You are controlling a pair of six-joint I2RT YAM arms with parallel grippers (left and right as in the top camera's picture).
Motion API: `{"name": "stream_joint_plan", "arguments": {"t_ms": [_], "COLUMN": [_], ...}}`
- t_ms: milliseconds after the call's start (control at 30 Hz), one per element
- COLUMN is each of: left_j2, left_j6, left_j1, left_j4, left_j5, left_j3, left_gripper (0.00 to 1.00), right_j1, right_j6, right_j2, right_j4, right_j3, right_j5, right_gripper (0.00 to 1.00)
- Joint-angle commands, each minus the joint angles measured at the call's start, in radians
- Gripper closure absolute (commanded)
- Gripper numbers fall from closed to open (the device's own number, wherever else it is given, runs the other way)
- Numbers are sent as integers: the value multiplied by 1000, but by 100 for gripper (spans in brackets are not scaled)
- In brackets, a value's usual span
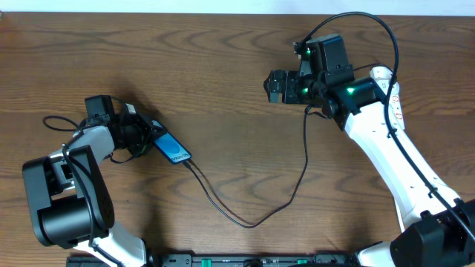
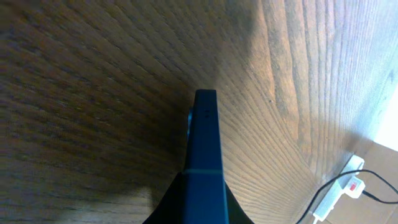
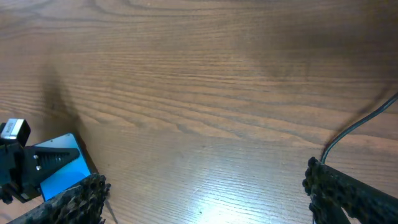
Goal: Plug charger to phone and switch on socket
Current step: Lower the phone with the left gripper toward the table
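Left gripper (image 1: 151, 141) clamped on phone (image 1: 172, 150), left-centre overhead. Charger (image 1: 252, 221) tip looks seated in phone's lower end. Right gripper (image 1: 276, 87) spread wide, empty, upper right. Plugging apparently done; next up, socket (image 2: 339, 194) switch, needing precise press.

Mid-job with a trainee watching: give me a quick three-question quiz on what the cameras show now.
1. Fill in: in the left wrist view, the socket lies at the bottom ____ corner.
2. The left end effector holds: A) the socket B) the phone C) nothing.
3. True or false: the right end effector is open and holding nothing.
Key: 1 right; 2 B; 3 true.
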Motion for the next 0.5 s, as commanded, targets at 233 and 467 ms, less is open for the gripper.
{"name": "stream_joint_plan", "arguments": {"t_ms": [233,467], "left_j2": [-26,-26], "left_j6": [14,14], "left_j1": [-1,-1], "left_j4": [-31,-32], "left_j5": [-38,-39], "left_j3": [8,8], "left_gripper": [78,74], "right_j1": [4,4], "right_j6": [-16,-16], "right_j2": [-14,-14], "right_j4": [-7,-7], "right_j3": [5,5], "right_j5": [4,4], "right_gripper": [1,1]}}
